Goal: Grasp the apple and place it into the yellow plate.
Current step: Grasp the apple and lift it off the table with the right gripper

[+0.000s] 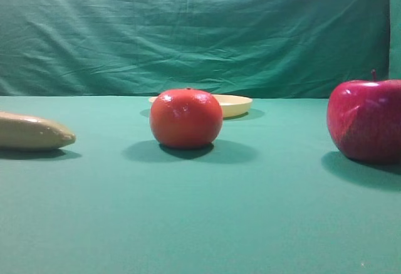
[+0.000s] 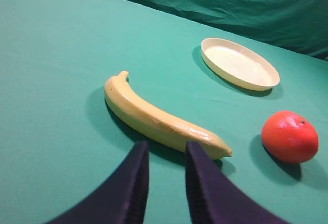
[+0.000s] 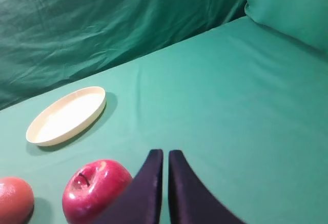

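Note:
The apple (image 1: 365, 120) is deep red and glossy with a short dark stem, and stands on the green cloth at the right edge of the exterior view. In the right wrist view the apple (image 3: 95, 189) sits just left of my right gripper (image 3: 165, 155), whose dark fingers are shut with nothing between them. The yellow plate (image 1: 234, 105) lies empty at the back, partly hidden behind an orange-red round fruit (image 1: 186, 118). It is the same plate (image 3: 66, 115) seen beyond the apple, and the plate (image 2: 239, 63) at the upper right of the left wrist view. My left gripper (image 2: 166, 149) hangs open over the cloth, holding nothing.
A yellow banana (image 2: 160, 118) lies just ahead of the left fingers and shows at the left as the banana (image 1: 32, 132). The orange-red fruit (image 2: 289, 137) rests to the banana's right. A green backdrop (image 1: 200, 29) hangs behind the table.

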